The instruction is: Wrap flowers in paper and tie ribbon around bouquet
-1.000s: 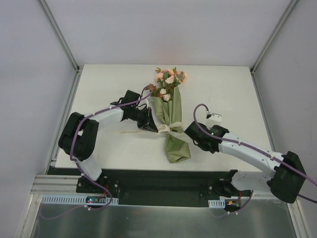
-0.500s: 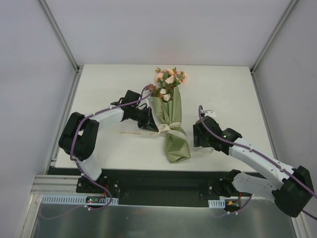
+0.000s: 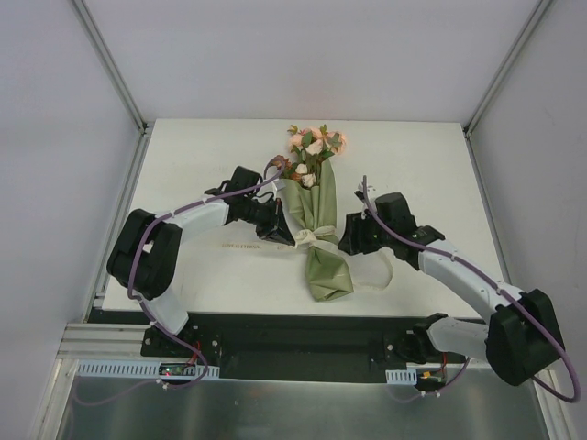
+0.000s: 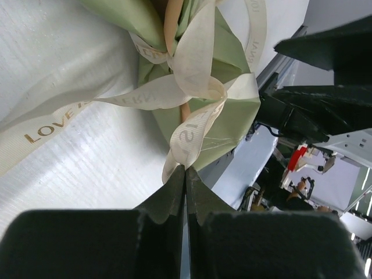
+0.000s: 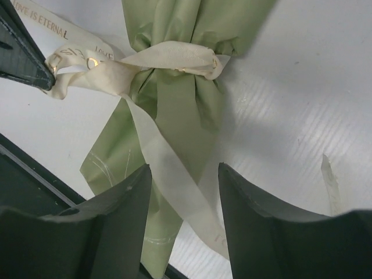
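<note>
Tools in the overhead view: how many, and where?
2. The left tool pinches the ribbon left of the bouquet; the right tool sits open on the other side.

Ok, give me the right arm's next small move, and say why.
Probably close the right gripper on the loose ribbon tail: its jaws stand open with that strand running between them in the wrist view, while the left gripper is shut on the other end. Pulling could then snug the tie around the bouquet.

Robot lab cell: white panel walls (image 3: 55, 137), alu frame (image 3: 108, 62), white table (image 3: 413, 156)
</note>
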`<act>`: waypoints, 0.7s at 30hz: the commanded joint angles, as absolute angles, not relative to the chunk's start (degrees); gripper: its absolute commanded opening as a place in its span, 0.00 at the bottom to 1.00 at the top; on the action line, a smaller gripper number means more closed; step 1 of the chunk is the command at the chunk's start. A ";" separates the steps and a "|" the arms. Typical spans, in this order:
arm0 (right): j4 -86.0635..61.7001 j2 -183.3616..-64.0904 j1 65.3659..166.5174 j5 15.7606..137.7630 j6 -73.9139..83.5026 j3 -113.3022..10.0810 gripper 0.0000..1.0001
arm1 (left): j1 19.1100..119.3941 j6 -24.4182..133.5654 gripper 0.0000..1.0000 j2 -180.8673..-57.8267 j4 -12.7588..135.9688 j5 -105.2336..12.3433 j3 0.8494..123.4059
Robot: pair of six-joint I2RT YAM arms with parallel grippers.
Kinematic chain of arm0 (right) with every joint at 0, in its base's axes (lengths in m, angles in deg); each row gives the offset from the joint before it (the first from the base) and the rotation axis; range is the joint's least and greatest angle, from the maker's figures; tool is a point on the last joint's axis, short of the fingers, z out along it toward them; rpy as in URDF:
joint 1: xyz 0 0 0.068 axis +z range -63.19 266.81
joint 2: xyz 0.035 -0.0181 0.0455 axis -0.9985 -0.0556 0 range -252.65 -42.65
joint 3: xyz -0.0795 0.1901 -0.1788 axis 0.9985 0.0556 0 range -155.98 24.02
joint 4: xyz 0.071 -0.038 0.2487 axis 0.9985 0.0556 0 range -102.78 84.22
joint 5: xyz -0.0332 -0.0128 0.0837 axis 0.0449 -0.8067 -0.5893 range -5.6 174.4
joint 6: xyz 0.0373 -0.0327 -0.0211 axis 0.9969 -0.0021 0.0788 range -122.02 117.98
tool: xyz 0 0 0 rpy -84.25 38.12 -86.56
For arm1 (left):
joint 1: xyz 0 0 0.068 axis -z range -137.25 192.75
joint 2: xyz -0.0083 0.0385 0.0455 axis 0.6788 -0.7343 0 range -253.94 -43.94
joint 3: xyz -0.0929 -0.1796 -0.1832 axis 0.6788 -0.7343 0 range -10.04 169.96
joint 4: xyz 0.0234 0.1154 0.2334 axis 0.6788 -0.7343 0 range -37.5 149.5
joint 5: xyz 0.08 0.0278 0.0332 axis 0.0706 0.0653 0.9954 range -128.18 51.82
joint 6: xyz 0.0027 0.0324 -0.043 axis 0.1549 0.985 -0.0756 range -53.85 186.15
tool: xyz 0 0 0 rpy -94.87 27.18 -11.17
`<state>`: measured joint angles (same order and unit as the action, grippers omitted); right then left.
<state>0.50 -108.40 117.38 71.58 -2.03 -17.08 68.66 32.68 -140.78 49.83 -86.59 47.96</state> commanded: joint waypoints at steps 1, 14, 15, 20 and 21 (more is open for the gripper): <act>-6.97 -111.63 114.50 60.68 -0.72 -15.53 0.54 | 69.12 34.34 0.00 -139.13 49.22 -89.60 49.46; -10.14 -115.86 113.53 58.38 0.18 -14.65 0.34 | 69.47 34.42 0.00 -135.70 49.22 -89.60 46.65; -10.05 -115.77 113.45 59.00 0.18 -14.82 0.32 | 69.56 34.42 0.00 -135.52 49.04 -89.60 46.39; -9.00 -116.03 113.45 60.06 0.70 -16.93 0.24 | 69.82 34.34 0.00 -133.85 48.87 -88.72 44.81; -8.65 -115.95 113.45 61.19 0.88 -17.11 0.23 | 69.91 34.25 0.00 -133.50 48.87 -88.55 44.45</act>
<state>-7.78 -116.23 113.73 59.32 0.44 -14.59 69.10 32.72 -136.56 49.59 -88.60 45.92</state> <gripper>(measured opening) 0.242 0.003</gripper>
